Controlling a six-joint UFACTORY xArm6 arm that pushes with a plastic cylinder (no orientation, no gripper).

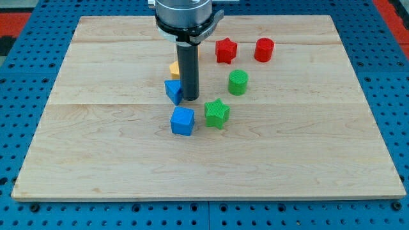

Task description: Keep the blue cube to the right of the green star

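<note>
Blue cube (182, 121) on the wooden board (307, 160), just to the view's left of the green star (216, 113) and slightly lower, a thin gap between them; so on the star's left side, not its right. Above the blue cube, toward the view's top, a second blue block (173, 91), shape hard to make out, wedge-like. My tip (191, 99) just beside that second blue block on its right, touching or nearly so, above the blue cube and up-left of the green star. No pincer on this arm, only the dark rod, so nothing released or clenched. Behind the rod, up from the blue cube, an orange block (174, 67), mostly hidden. Up-right of the blue cube, beyond the star, a green cylinder (238, 82). Farther toward the view's top, a red star (225, 50) and, to its right, a red cylinder (264, 49).
</note>
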